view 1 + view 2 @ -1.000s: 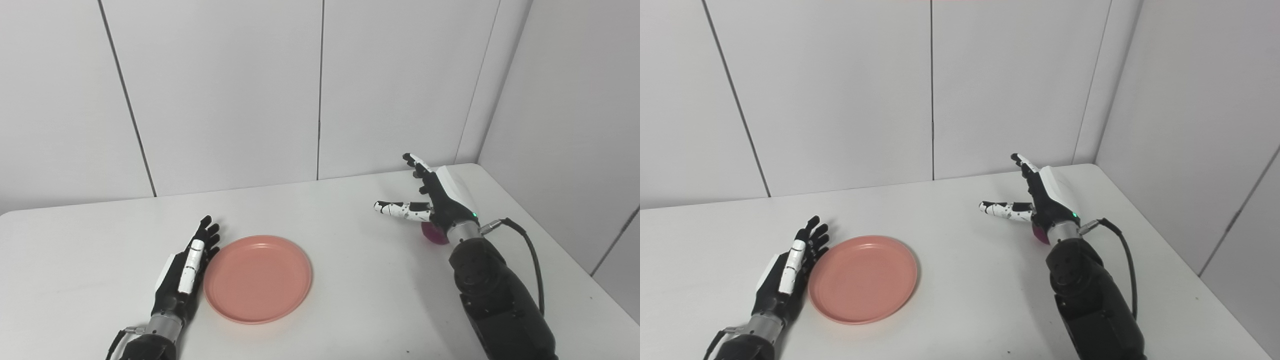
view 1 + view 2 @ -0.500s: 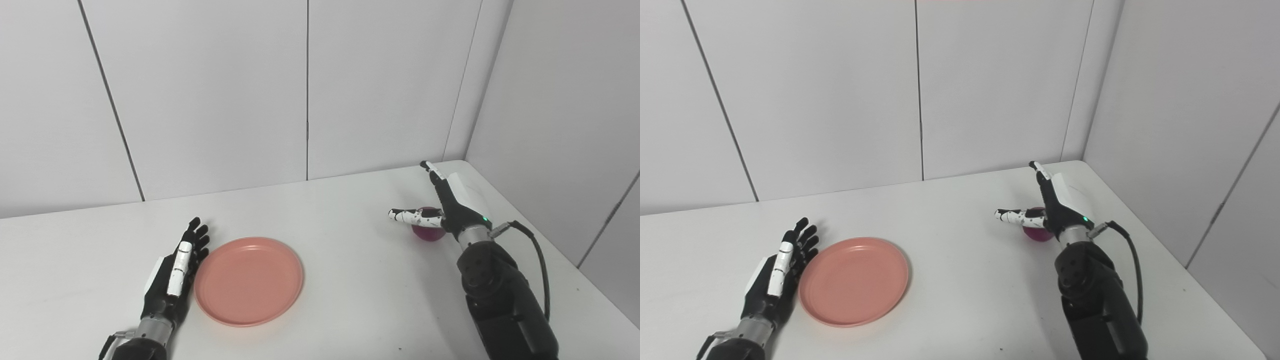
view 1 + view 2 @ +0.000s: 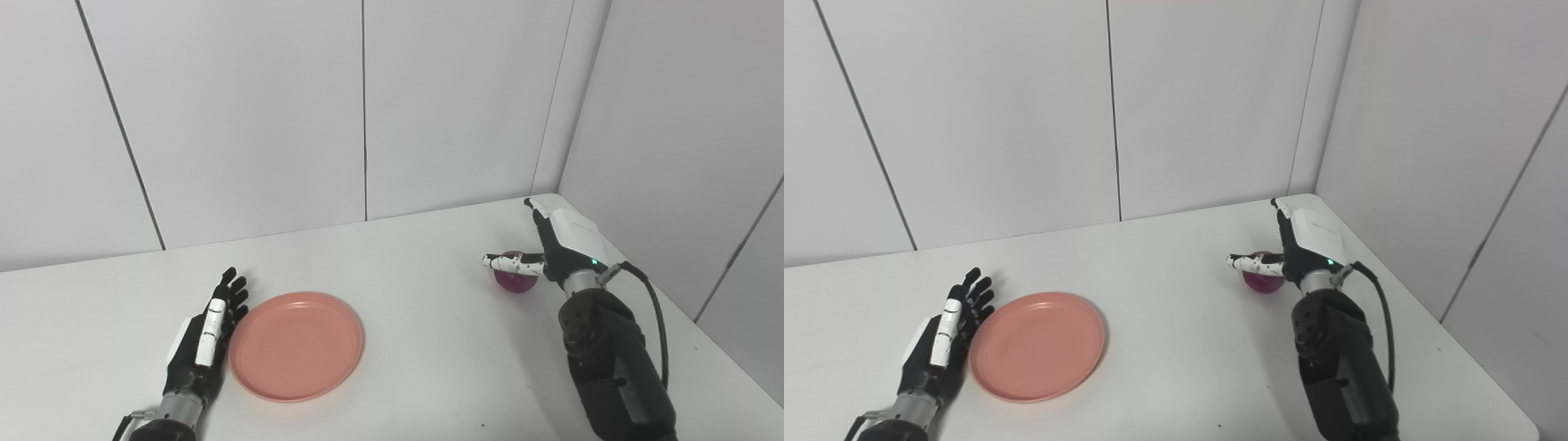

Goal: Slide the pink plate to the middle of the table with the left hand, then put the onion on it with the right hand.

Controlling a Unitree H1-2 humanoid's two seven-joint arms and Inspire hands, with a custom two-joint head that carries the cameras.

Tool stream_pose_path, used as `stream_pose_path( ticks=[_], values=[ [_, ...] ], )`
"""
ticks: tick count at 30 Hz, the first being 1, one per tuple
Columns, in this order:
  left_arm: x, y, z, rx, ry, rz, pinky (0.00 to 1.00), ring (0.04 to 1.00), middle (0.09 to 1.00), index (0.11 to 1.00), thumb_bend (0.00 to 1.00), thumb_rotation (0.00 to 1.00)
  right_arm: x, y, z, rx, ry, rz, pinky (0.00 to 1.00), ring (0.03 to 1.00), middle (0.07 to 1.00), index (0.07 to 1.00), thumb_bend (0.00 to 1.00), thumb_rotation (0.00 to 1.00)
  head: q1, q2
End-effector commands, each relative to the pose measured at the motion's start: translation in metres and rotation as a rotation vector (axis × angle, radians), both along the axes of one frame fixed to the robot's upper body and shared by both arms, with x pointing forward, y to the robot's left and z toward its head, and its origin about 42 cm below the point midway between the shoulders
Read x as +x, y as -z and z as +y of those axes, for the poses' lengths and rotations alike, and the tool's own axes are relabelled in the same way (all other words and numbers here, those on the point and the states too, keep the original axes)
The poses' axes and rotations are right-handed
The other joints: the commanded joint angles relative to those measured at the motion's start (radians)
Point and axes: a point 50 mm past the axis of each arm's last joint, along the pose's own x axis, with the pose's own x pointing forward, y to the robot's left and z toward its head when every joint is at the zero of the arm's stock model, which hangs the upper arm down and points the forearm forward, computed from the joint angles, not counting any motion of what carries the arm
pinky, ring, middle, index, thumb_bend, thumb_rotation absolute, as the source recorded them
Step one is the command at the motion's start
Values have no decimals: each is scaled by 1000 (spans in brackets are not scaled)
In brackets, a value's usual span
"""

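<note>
Right robot hand (image 3: 560, 248) partly hides the onion (image 3: 513, 280) beneath its thumb

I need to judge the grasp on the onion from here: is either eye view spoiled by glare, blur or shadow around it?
Left eye view: sharp, even light, no glare; the onion is partly hidden by the right hand. Right eye view: equally sharp, only soft shadows on the table beside the pink plate.

White surface (image 3: 429, 343), rounded far right corner. Pale panelled walls (image 3: 245, 122) along far and right edges, dark vertical seams.
</note>
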Motion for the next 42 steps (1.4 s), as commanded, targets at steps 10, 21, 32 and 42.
stream_pose_path(
  ticks=[10,21,32,42],
  values=[
    [6,-15,-1,9,17,-74,973,982,982,987,651,1000,15,-9,-2,-7,1,19,823,889,908,914,877,536,4,4],
    [6,-15,0,8,13,-67,981,982,983,986,652,1000,19,3,2,51,-25,41,807,864,892,902,883,488,10,5],
    [4,-15,1,10,12,-74,969,980,982,986,651,1000,22,10,2,75,-19,41,727,825,869,883,881,418,12,8],
    [2,-15,-1,17,12,-77,956,975,975,981,655,1000,24,15,2,81,0,7,677,768,821,857,837,361,15,13]
  ],
)
